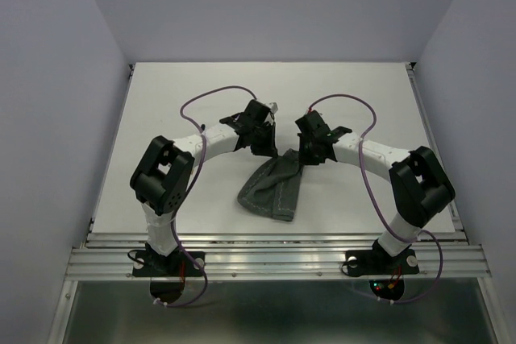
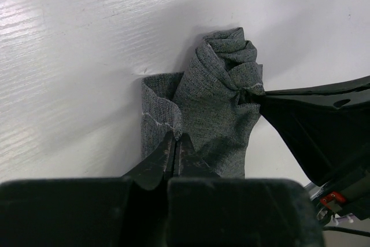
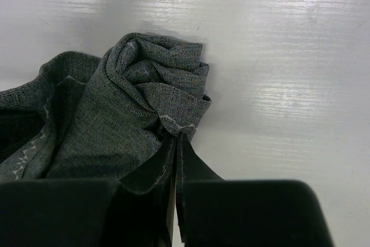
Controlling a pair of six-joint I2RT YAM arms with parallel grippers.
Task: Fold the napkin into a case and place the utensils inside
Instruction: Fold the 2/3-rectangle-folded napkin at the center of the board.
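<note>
- The napkin [image 1: 272, 187] sits bunched mid-worktop [image 1: 339, 94], its far end lifted and its near end resting on the surface.
- The left end effector [image 2: 175, 143] and the right end effector [image 3: 176, 142] are each pinched tight on a cloth edge.
- Folding looks barely begun; the next move likely calls for spreading the cloth flat.

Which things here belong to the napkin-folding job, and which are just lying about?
Job: the napkin, pinched by the left gripper and the right gripper. No utensils in view.
Just there: the white table, the purple cables.
</note>
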